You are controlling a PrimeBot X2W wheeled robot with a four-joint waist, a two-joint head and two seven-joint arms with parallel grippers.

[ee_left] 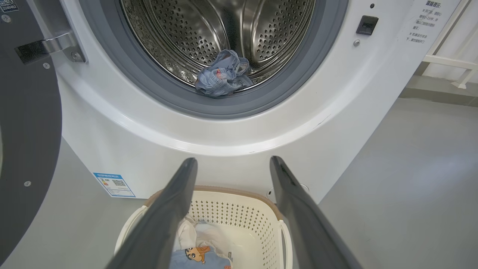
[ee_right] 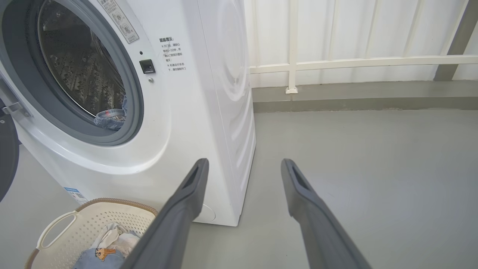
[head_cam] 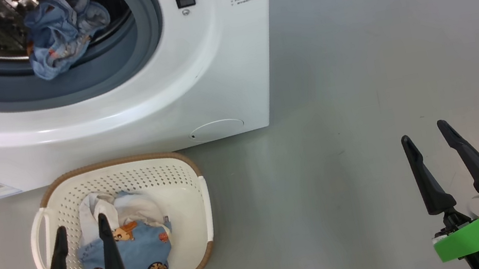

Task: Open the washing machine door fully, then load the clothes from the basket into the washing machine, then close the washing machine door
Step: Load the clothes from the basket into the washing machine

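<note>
The washing machine (head_cam: 216, 59) is a big white box with a smooth, glossy front, standing on the dull grey floor (head_cam: 382, 79). Its door (ee_left: 26, 119) is swung wide to the left, showing a dark matte inner face and a bright metal hinge, so the opening step looks done. The drum (ee_left: 261, 26) is polished steel, ribbed and dotted with small holes. It is ringed by a thick grey rubber gasket (ee_left: 123, 74).

The basket (head_cam: 127, 166) sits on the floor just in front of the machine. It is cream plastic and rounded-rectangular, with perforated walls, a brown woven-look rim and loop handles. In it lie the clothes (head_cam: 136, 259): limp light blue fabric printed with orange-brown cartoon faces, and a bunched white cloth beside it.

One crumpled blue piece (head_cam: 64, 37) already rests at the drum's lip, partly draped over the gasket. Loading therefore seems partway through. The basket's contents have yet to go in, and the door has yet to be closed.

The left claw (head_cam: 81, 222) hovers over the basket's near side, its long dark tapered fingers spread and grasping nothing. The right claw (head_cam: 423, 130) hangs well apart over bare floor, likewise released and empty.
</note>
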